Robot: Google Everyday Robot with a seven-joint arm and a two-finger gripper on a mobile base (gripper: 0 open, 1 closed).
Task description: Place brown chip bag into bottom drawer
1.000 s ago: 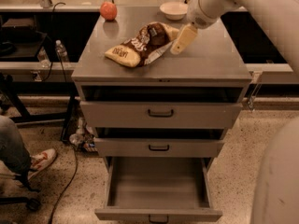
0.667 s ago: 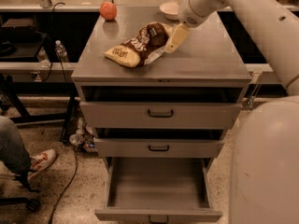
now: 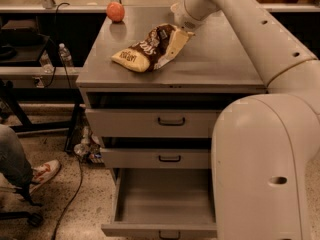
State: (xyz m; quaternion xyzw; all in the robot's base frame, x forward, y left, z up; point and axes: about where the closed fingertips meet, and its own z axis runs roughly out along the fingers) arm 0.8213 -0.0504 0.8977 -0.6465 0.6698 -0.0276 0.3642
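The brown chip bag lies on its side on top of the grey cabinet, left of centre, with white lettering facing up. My gripper reaches down from the upper right and sits at the bag's right end, touching or overlapping it. The bottom drawer is pulled out below the two shut drawers; its inside looks bare and its black handle is at the frame's lower edge.
An orange-red ball sits at the cabinet's back left. A white bowl is partly hidden behind my wrist. My arm and body fill the right side. A water bottle, a cable and a person's shoe are on the left.
My gripper has moved left and down from beside the bag onto its right end. My arm and body now cover much more of the right side. The bag has not moved.
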